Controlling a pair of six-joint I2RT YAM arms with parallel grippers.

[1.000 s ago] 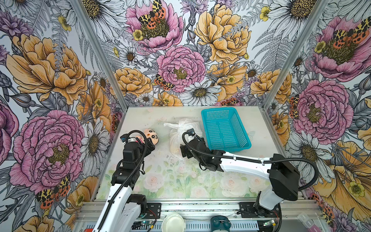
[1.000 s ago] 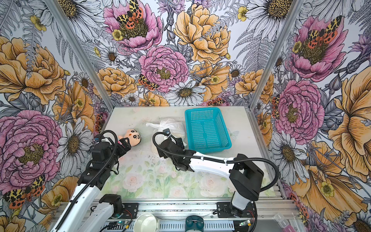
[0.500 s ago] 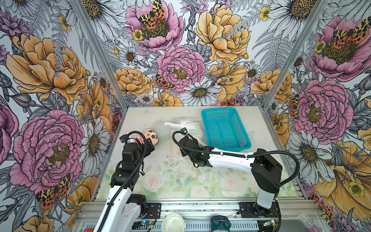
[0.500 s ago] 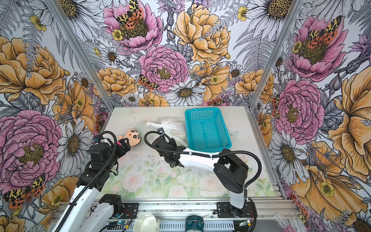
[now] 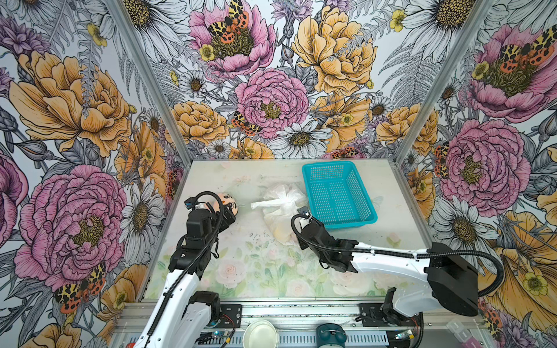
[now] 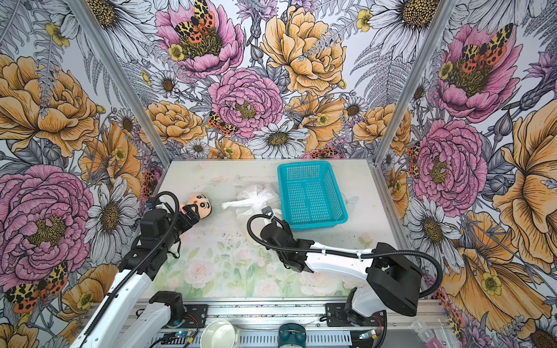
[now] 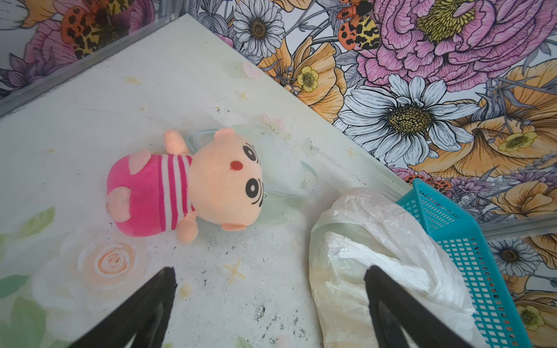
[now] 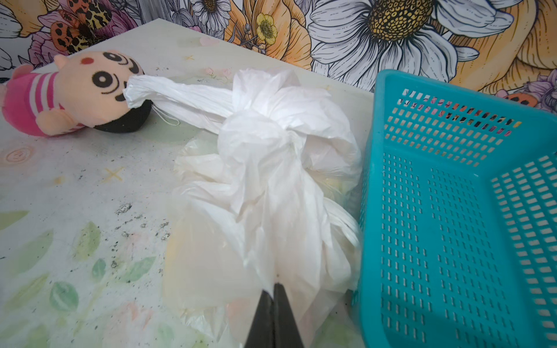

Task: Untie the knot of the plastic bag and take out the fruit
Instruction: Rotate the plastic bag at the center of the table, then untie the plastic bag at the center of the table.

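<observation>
The white plastic bag [image 5: 278, 208] [image 6: 256, 197] lies mid-table against the teal basket's left wall. Its knot [image 8: 259, 129] is a bunched twist with one handle tail [image 8: 168, 96] reaching toward the doll. Pale yellow fruit [image 5: 281, 233] [image 8: 193, 256] shows dimly through the film. My right gripper [image 8: 273, 287] is shut on a pinched fold of the bag, on the near side of the knot. My left gripper [image 7: 271, 277] [image 5: 227, 215] hangs open above the table by the doll, holding nothing.
A pink-striped plush doll [image 5: 230, 203] [image 7: 187, 183] lies left of the bag, its head near the handle tail. The teal mesh basket [image 5: 328, 165] [image 8: 452, 211] stands to the bag's right, reaching to the back wall. Flowered walls close three sides.
My right gripper has shut on the bag's film and the right arm has drawn back toward the front right, stretching the bag. The left arm has not moved.
</observation>
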